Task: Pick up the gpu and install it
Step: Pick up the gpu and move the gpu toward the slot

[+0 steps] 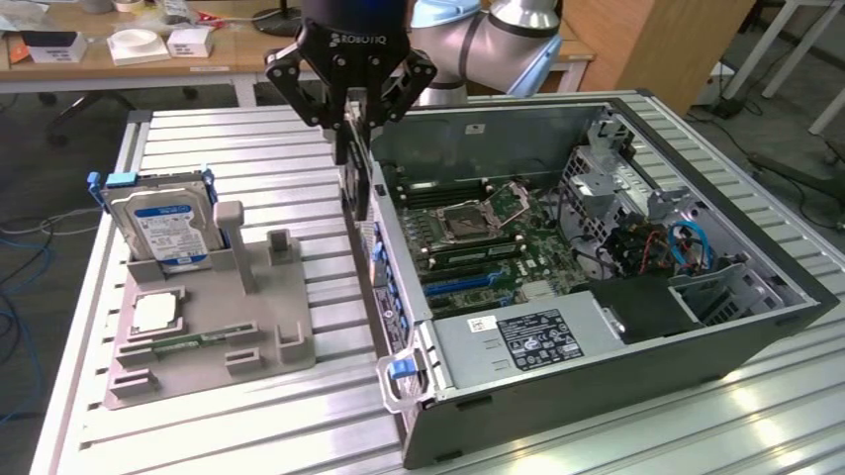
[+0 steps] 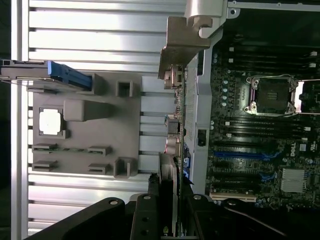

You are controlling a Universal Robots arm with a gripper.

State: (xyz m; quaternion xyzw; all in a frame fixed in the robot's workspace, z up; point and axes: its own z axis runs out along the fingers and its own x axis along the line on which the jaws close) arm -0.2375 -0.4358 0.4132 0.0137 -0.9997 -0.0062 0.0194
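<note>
The picking up looks done. The step in hand, as I judge it, is carrying the gpu (image 1: 354, 176) to the computer case (image 1: 739, 188). The gripper (image 1: 354, 117) hangs at about 11 o'clock from the centre of the exterior view. Its fingers (image 1: 339, 103) press on the two flat faces of the card and pinch its upper edge. The gpu hangs straight down from them, apart from the grey holder (image 1: 284, 317), where the hard drive (image 1: 158, 223) stands at 9 o'clock. The lower end of the card is over the case wall at the exterior view's left; I cannot tell if it touches this wall. In the wrist view the gpu (image 2: 169, 165) runs away from the fingers (image 2: 145, 217) as a thin strip, with its metal bracket (image 2: 181, 47) at the far end. The install, I think, calls for bringing the card toward 5 o'clock, over the motherboard (image 1: 496, 233) to the blue expansion slots (image 1: 462, 282). Its contact edge must be parallel to a slot, and then it needs a straight press.
</note>
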